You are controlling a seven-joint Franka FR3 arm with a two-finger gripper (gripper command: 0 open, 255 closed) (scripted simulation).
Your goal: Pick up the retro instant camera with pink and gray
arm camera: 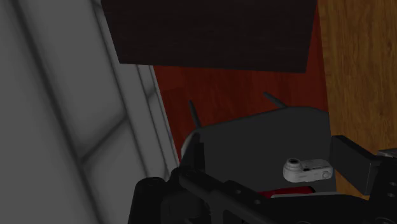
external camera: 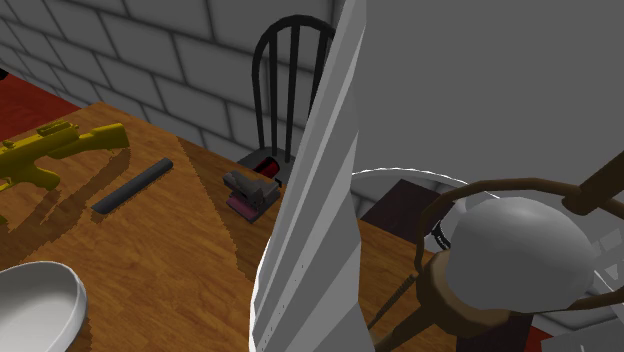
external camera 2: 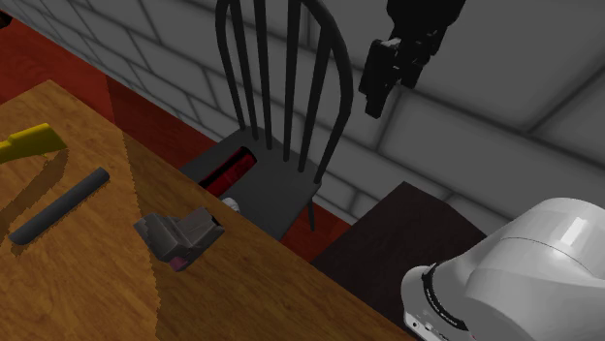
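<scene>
The grey instant camera (external camera: pixel 250 190) with a pink underside lies on the wooden table (external camera: pixel 150 260) close to its far edge, just in front of the chair. In the second exterior view the camera (external camera 2: pixel 179 235) rests tilted near the table's edge. My black gripper (external camera 2: pixel 380 89) hangs high in the air over the chair's back, well above the camera and off to that view's right. In the wrist view the gripper (arm camera: pixel 273 162) looks down on the chair seat (arm camera: pixel 254 137), and its fingers (arm camera: pixel 351 162) stand apart with nothing between them.
A dark spindle-back chair (external camera 2: pixel 281 107) stands against the table, with a red item (external camera 2: pixel 228 174) and a small pale object (arm camera: pixel 308 170) on its seat. A dark grey bar (external camera: pixel 132 187), a yellow toy gun (external camera: pixel 50 150) and a white bowl (external camera: pixel 35 305) share the table.
</scene>
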